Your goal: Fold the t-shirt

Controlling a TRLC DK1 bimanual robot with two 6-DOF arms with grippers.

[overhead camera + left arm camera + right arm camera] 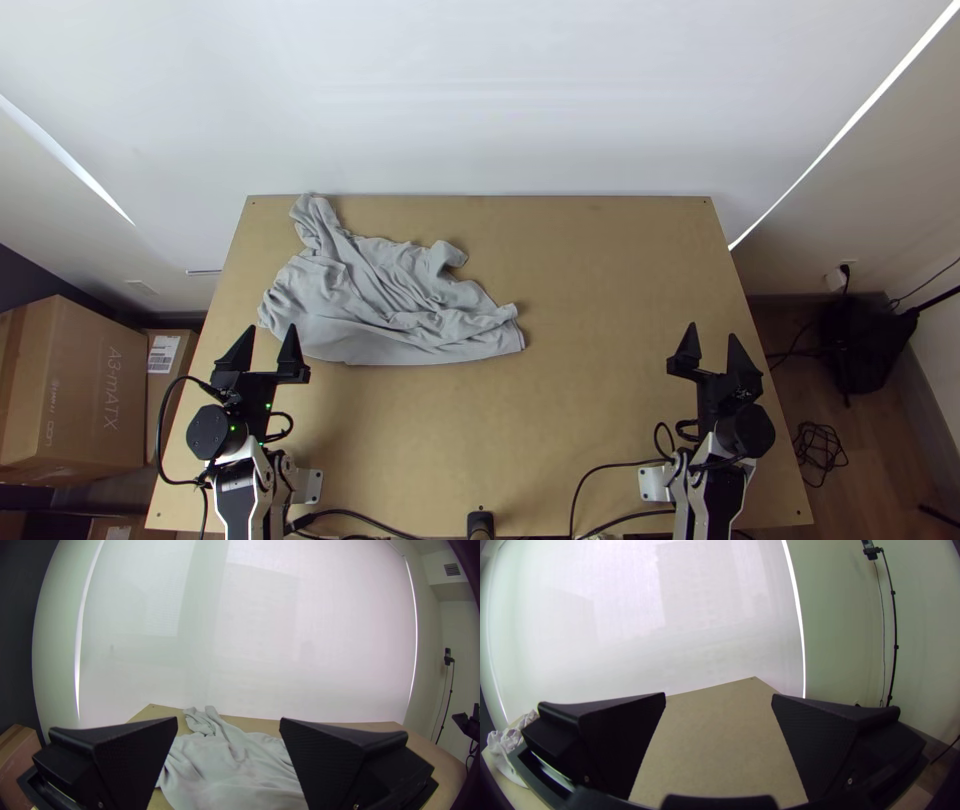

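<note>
Clearly, the folding has yet to begin in any way that shows: the t-shirt (385,305) lies loosely bunched on the left part of the table (600,300), full of creases, with no neat crease line or squared edge to count as a finished fold. A narrow, crumpled length of it runs up to the table's far edge, probably a sleeve, though I cannot be sure which part it is. The side nearest the arms is the smoothest, a fairly flat band that ends in a corner toward the table's middle; that may be the hem. Both tools are empty. The left gripper (271,328) stands with its fingers spread, its tips at the near left border of the cloth as seen from above, and whether they touch it I cannot tell. The right gripper (712,330) is open too, well apart from the cloth, over the right side of the table. As I judge it, practically the whole job is left: draw the shirt out flat, probably nearer the middle so both arms can work on it, smooth the wrinkles, turn in the sleeves and sides, then double the body over. Spreading comes first, since folding it from this heap would likely trap the creases and leave a lopsided bundle.
</note>
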